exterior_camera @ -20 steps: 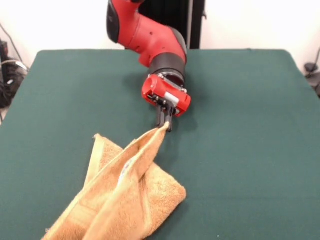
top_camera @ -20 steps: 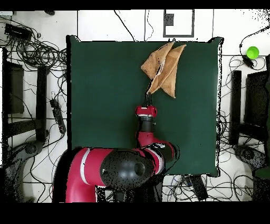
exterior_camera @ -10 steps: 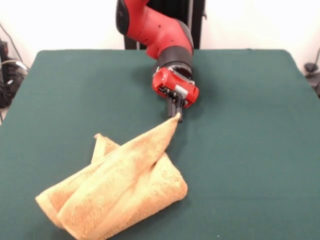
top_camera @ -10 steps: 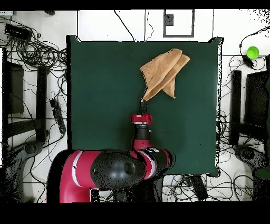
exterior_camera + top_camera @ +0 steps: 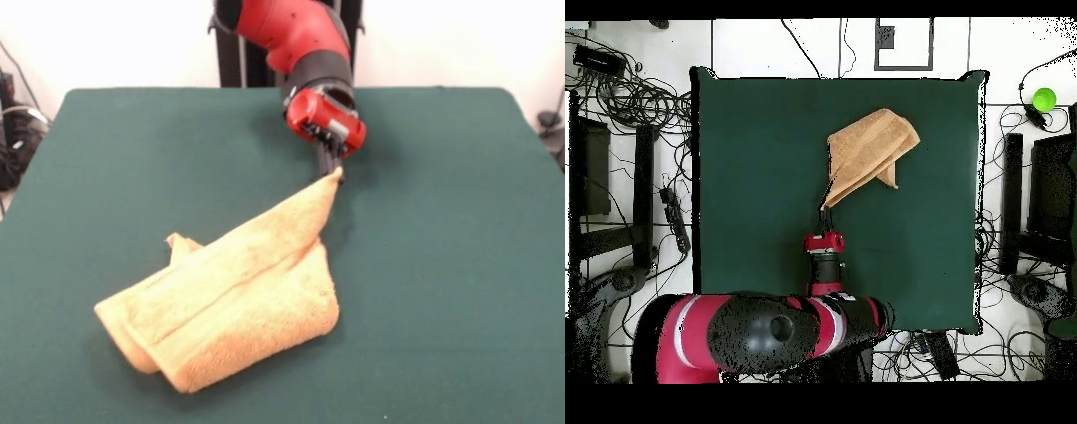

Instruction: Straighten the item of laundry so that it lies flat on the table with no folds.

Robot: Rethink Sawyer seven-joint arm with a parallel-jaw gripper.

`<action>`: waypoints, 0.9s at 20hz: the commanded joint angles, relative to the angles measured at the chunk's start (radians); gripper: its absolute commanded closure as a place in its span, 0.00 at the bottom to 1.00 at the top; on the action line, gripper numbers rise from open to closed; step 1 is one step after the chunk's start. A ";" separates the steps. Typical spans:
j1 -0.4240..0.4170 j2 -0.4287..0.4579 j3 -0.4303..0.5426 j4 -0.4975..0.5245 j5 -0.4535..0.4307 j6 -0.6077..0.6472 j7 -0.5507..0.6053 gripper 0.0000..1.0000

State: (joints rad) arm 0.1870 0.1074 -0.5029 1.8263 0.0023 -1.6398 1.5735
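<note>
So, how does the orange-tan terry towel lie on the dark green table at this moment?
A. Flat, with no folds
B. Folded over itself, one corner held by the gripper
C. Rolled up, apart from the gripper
B: the orange-tan terry towel lies doubled in layers, and the gripper is shut on its stretched corner above the dark green table.

Front camera is sitting low across the table (image 5: 441,265), facing the arm (image 5: 291,35) and cropping the near edge. Overhead camera is looking straight down from farther off, taking in the whole table (image 5: 765,200) plus surrounding floor. Both are covering the green tabletop.
</note>
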 commanded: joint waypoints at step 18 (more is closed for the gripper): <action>0.318 -0.006 -0.166 0.154 -0.004 0.374 -0.218 1.00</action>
State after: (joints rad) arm 0.3959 -0.0688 -0.6762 2.0376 -0.1958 -1.5381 1.5735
